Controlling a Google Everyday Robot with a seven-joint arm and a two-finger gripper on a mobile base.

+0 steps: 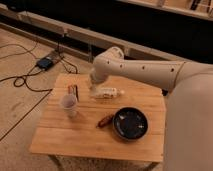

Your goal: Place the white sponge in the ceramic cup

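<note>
One arm well above the table

We see the gripper [94, 86] raised well above the wooden table [75, 140], its jaws drawn together, in our view just beside the left end of a white bottle [109, 93] lying on its side. The ceramic cup [69, 104] stands upright left of centre, below-left of the gripper. A dark bowl [130, 123] sits lower right. We cannot pick out the white sponge.

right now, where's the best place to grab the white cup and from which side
Probably by its upper wall, jaws spanning the ceramic cup across its width, coming straight down: it stands upright, round, narrow, no handle showing. The gripper, shut, is well above the table, and must open first.
</note>
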